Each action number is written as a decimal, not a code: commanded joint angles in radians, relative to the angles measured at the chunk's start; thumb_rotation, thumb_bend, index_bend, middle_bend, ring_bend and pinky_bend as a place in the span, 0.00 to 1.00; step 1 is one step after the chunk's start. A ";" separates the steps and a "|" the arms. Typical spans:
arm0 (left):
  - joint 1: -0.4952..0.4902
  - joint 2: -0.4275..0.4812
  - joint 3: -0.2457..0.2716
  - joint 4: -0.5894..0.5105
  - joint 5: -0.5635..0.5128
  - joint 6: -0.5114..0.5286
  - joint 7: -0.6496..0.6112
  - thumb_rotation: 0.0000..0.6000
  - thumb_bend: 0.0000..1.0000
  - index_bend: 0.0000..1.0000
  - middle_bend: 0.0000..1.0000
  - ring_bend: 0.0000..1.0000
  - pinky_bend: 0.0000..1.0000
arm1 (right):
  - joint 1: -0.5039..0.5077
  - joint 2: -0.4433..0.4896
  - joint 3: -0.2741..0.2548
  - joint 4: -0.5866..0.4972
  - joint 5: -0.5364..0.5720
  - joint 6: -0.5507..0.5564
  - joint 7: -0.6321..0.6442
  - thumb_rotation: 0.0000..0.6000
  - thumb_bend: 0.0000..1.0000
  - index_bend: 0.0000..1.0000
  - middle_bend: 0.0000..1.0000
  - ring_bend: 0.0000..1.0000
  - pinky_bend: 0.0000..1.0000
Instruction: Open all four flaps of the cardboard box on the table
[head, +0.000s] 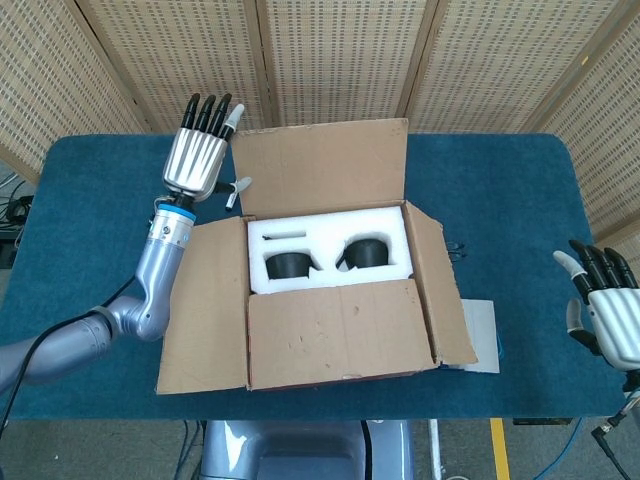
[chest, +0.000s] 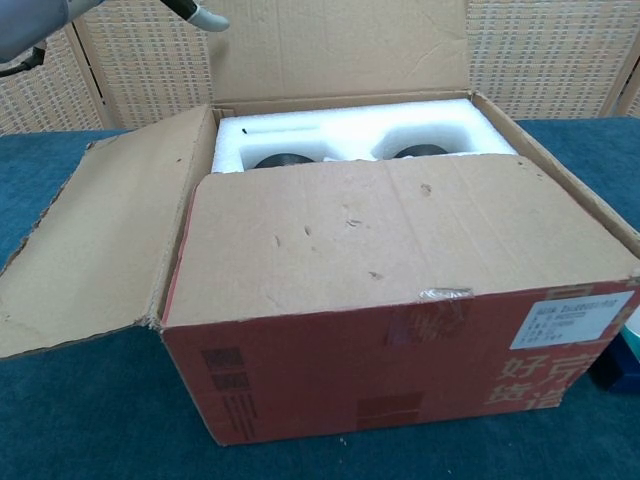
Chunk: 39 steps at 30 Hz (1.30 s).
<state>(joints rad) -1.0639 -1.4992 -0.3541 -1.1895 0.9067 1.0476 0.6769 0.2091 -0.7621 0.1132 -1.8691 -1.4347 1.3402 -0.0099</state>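
The cardboard box stands mid-table. Its far flap leans back, its left flap lies spread outward, its right flap slants outward, and its near flap still covers the front half. White foam with two black items shows inside. My left hand is raised with fingers straight beside the far flap's left edge, its thumb near that edge, holding nothing. Over the table's right edge my right hand hovers with fingers spread, empty. In the chest view the near flap fills the front and a fingertip shows at the top.
A white sheet lies on the blue table right of the box, with something blue under its edge. Perforated wall panels stand behind the table.
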 joint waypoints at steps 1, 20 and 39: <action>-0.001 -0.005 -0.003 0.009 -0.020 -0.010 0.007 0.50 0.17 0.00 0.00 0.00 0.00 | -0.001 0.000 0.001 -0.001 0.001 0.001 0.002 1.00 0.78 0.10 0.03 0.00 0.00; 0.144 0.314 -0.004 -0.492 -0.059 -0.175 -0.236 0.38 0.31 0.06 0.00 0.00 0.00 | 0.006 -0.016 0.002 0.001 -0.005 -0.007 0.002 1.00 0.78 0.10 0.03 0.00 0.00; 0.204 0.459 0.080 -0.724 0.032 -0.288 -0.428 0.18 0.35 0.34 0.00 0.00 0.00 | -0.002 -0.018 -0.003 0.003 -0.022 0.003 0.020 1.00 0.77 0.10 0.03 0.00 0.00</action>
<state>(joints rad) -0.8609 -1.0404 -0.2783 -1.9092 0.9349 0.7621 0.2512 0.2069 -0.7800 0.1099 -1.8661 -1.4568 1.3437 0.0105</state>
